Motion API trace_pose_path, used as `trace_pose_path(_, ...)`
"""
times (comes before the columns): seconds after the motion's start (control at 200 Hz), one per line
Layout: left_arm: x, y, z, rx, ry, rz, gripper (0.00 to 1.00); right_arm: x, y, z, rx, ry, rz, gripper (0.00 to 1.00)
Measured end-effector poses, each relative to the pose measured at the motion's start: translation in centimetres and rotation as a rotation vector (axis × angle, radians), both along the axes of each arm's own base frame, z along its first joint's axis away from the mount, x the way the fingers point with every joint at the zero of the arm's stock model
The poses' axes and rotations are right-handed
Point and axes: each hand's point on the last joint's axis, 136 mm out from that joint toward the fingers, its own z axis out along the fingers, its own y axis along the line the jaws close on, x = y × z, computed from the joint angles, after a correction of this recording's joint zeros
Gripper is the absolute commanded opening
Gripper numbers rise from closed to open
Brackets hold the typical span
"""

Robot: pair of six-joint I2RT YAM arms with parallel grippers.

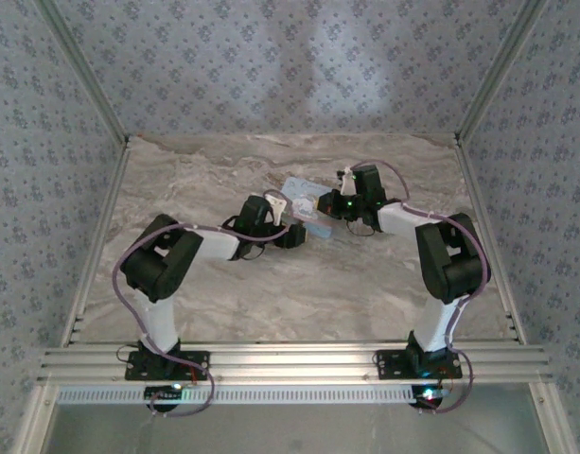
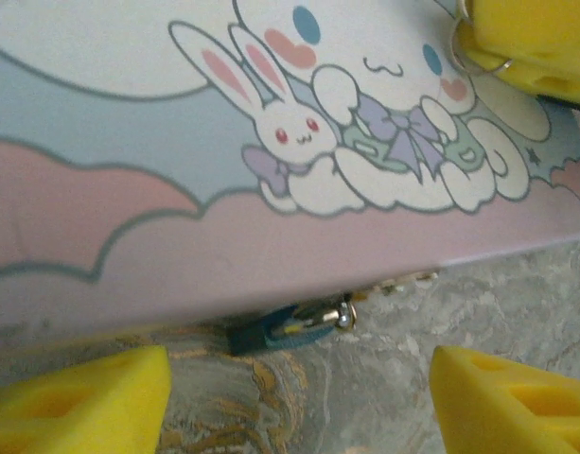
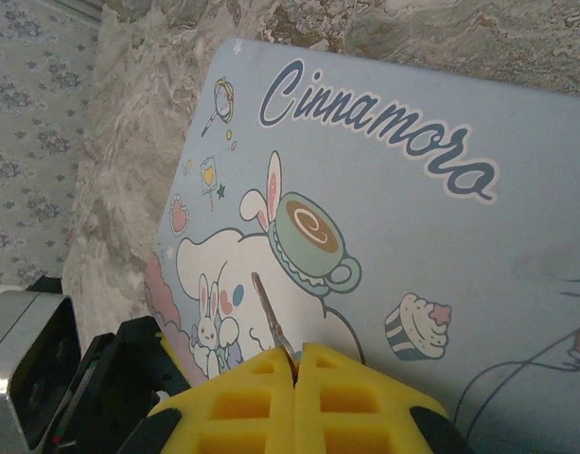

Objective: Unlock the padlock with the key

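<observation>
Nearest: left gripper (image 2: 299, 383), just short of the tin's near edge, jaws spread wide with nothing between them. Next: padlock (image 2: 282, 328), small and dark, tucked below that same edge of the tin (image 2: 129, 189), close to the table (image 2: 384, 397) and in line with the open fingers. Farthest: right gripper (image 3: 297, 374), above the tin's lid, pads pressed together on the key (image 3: 269, 310). Its blade sticks out over the lid.
</observation>
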Motion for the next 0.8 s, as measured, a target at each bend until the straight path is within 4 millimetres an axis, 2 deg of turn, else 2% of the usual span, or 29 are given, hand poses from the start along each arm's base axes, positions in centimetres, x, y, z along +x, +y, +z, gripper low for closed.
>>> trace_pose_path(0.24, 0.4, -0.6, -0.5, -0.006, 0.009, -0.013, 0.61, 0.0, 0.0, 0.0, -0.003, -0.002, -0.002, 0.0)
trace_pose_path(0.799, -0.3, -2.3, -0.7, -0.011, 0.007, -0.037, 0.5, 0.0, 0.1, 0.0, -0.007, -0.004, -0.004, 0.0)
